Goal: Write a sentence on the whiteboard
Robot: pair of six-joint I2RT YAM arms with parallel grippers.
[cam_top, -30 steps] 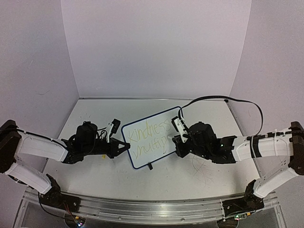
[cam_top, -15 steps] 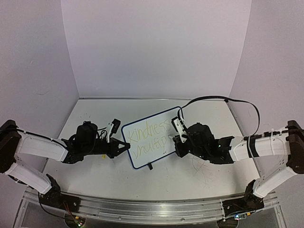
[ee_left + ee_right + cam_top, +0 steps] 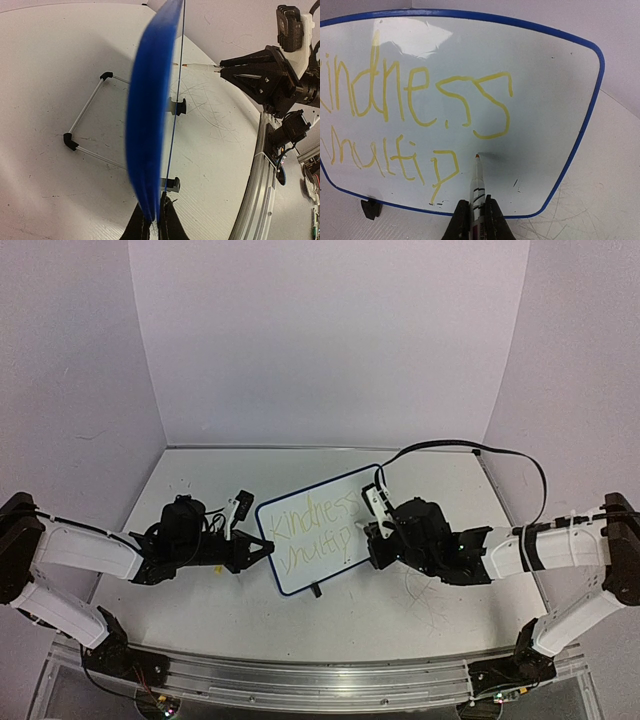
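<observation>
Upright whiteboard [image 3: 545,100], marker [image 3: 477,181] tip toward it

Bright, even light; glare on the whiteboard [image 3: 545,100], whose near edge blurs out of focus.

On my right wrist view the whiteboard [image 3: 594,90] runs off the left edge, clipping the first letter of the sentence [image 3: 420,95]. The marker [image 3: 477,182] barrel sticks out of the right hand [image 3: 474,207]. On my left wrist view the board is an edge-on blue blur and its writing face is unseen. From above, I can't make out the marker tip.
</observation>
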